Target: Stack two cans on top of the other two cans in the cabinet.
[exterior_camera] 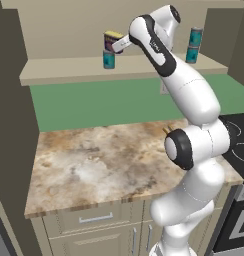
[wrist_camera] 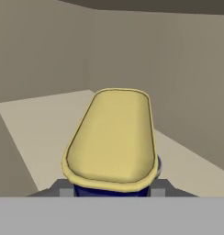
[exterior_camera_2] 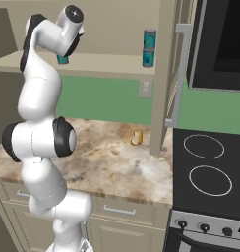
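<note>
On the left of the cabinet [exterior_camera: 69, 70] shelf, the hand [exterior_camera: 119, 46] is closed on the navy can [exterior_camera: 112, 41], which has a yellow top and sits directly above a teal can [exterior_camera: 109, 59]; whether they touch is unclear. Its label is too small to read. At the right end, two teal cans [exterior_camera: 194, 44] with grey tops stand stacked. The marbled bench [exterior_camera: 94, 165] lies below; the arm hides part of the shelf
</note>
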You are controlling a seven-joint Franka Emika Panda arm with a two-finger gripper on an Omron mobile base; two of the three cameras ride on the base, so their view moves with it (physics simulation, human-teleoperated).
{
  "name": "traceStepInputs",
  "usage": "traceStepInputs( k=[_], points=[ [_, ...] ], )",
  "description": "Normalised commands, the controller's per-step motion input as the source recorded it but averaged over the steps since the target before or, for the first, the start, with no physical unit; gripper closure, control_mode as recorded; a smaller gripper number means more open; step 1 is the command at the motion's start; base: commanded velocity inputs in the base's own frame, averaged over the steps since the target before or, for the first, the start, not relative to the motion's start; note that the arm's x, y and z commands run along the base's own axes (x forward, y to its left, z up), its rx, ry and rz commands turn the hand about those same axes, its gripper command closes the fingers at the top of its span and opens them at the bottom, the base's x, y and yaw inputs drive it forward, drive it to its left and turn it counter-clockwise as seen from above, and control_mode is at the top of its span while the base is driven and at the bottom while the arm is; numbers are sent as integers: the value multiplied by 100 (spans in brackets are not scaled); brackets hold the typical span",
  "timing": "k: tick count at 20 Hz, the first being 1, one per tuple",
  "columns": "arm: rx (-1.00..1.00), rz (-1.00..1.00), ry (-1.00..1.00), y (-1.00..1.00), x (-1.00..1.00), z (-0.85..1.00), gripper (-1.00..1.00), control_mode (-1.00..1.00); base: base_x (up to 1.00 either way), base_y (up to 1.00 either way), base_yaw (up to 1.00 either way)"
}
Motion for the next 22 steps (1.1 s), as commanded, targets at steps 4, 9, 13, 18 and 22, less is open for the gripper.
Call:
traceStepInputs(
  k=[4, 9, 13, 18, 22],
  points=[
    [0, 3, 0, 3, 10, -8, 100, -100, 0, 0, 0],
    [0, 3, 0, 5, 7, -7, 100, -100, 0, 0, 0],
    [0, 3, 0, 4, 2, -4, 100, -100, 0, 0, 0],
    [0, 2, 0, 2, 0, 1, 100, -100, 0, 0, 0],
    [0, 0, 0, 0, 0, 9, 100, -100, 0, 0, 0]
  ],
)
